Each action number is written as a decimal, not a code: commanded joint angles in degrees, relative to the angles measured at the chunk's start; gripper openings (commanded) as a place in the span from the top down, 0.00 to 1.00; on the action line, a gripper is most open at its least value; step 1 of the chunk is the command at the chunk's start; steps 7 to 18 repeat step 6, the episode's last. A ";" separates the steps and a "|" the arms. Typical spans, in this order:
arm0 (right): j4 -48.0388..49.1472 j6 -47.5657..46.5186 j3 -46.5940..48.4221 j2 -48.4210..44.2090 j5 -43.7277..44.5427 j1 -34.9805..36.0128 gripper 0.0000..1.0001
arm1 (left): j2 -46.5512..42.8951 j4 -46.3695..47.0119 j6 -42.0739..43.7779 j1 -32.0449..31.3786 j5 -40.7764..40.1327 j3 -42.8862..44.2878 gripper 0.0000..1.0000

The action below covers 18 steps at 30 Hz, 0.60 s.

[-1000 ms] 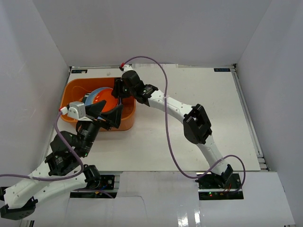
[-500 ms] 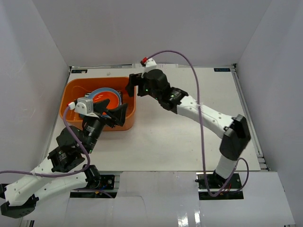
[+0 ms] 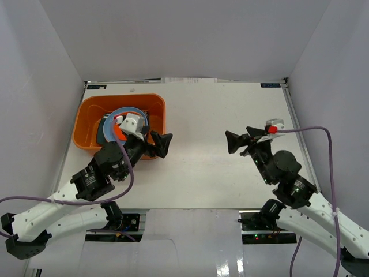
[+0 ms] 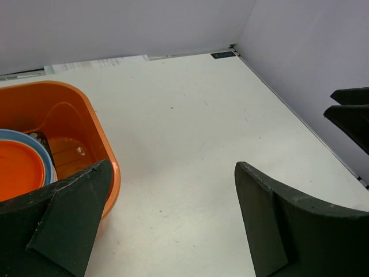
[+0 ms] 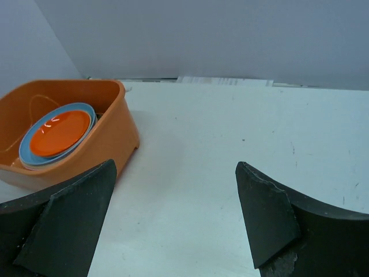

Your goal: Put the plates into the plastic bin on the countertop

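The orange plastic bin (image 3: 86, 118) stands at the back left of the white countertop (image 3: 219, 109). Inside it an orange plate (image 5: 60, 130) lies on a blue plate (image 5: 30, 149), with darker dishes underneath. My left gripper (image 3: 154, 142) hovers open just off the bin's near right corner, nothing between its fingers. The left wrist view shows the bin's wall (image 4: 95, 130), the orange plate (image 4: 20, 167) and bare countertop between the open fingers (image 4: 172, 166). My right gripper (image 3: 242, 138) is open and empty over the right middle of the countertop, facing the bin (image 5: 118, 124).
White walls enclose the countertop on three sides. A metal rail (image 3: 302, 144) runs along the right edge. Purple cables loop from both arms. The tips of the right gripper's fingers (image 4: 351, 109) show at the right edge of the left wrist view.
My right gripper has opened and pulled back from over the bin to the right middle of the countertop. My left gripper has shifted right, off the bin's rim. The orange plate stays in the bin.
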 commanded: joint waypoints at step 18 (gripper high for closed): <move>6.61 -6.25 -4.93 -6.27 4.68 0.10 0.10 | 1.09 -2.79 -4.99 0.01 -1.11 2.08 0.02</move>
